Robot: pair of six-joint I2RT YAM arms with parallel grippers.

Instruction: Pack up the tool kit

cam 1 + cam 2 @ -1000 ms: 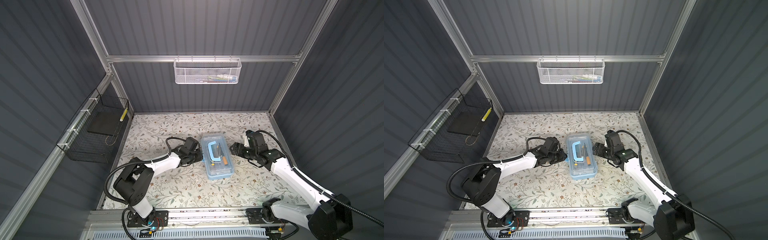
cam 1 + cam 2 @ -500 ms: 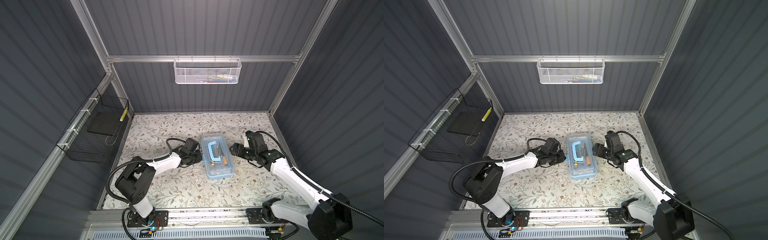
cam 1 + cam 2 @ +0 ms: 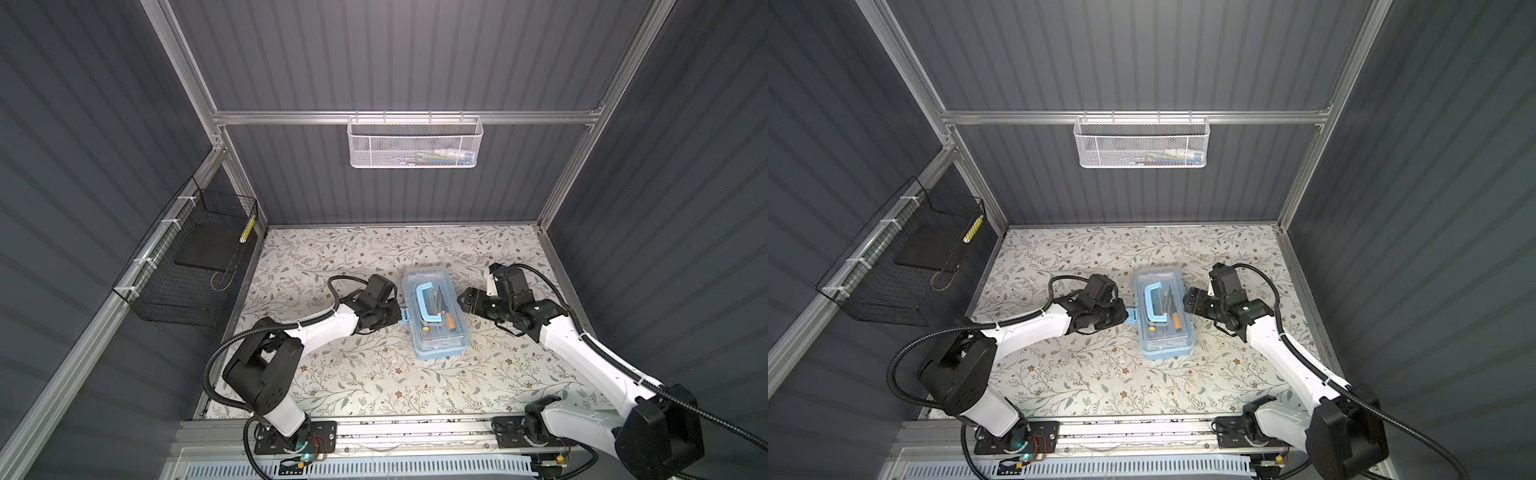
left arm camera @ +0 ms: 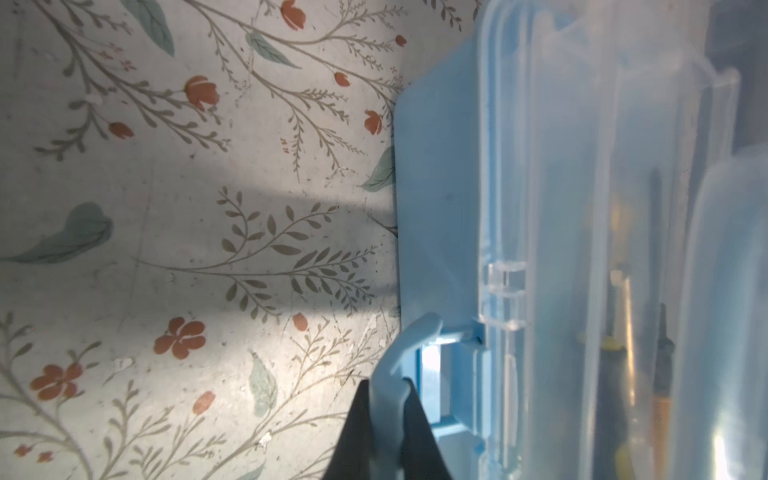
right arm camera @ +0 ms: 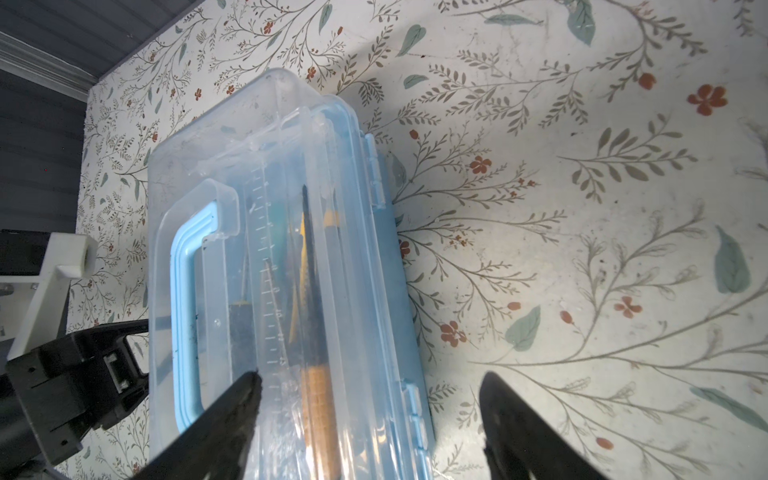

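Floral-print worktop [image 3: 374, 374], enclosed by grey ribbed walls [image 3: 374, 62]. Light-blue box [image 3: 436, 328] central; left tool [image 4: 385, 395] pinches its latch [image 4: 415, 332]; right tool [image 5: 372, 380] gapes, holding nothing.

I read the tool kit box [image 3: 442, 353] as smooth light-blue plastic under a clear, glossy lid [image 5: 270, 145] that throws glare. Its latch [image 4: 392, 365] is the same moulded blue plastic. The table cover [image 3: 365, 374] looks matt, floral-printed and scuffed. At upper centre the white mesh basket [image 3: 415, 145] is perforated metal; at left the black wire basket [image 3: 183, 291] is thin matt wire.
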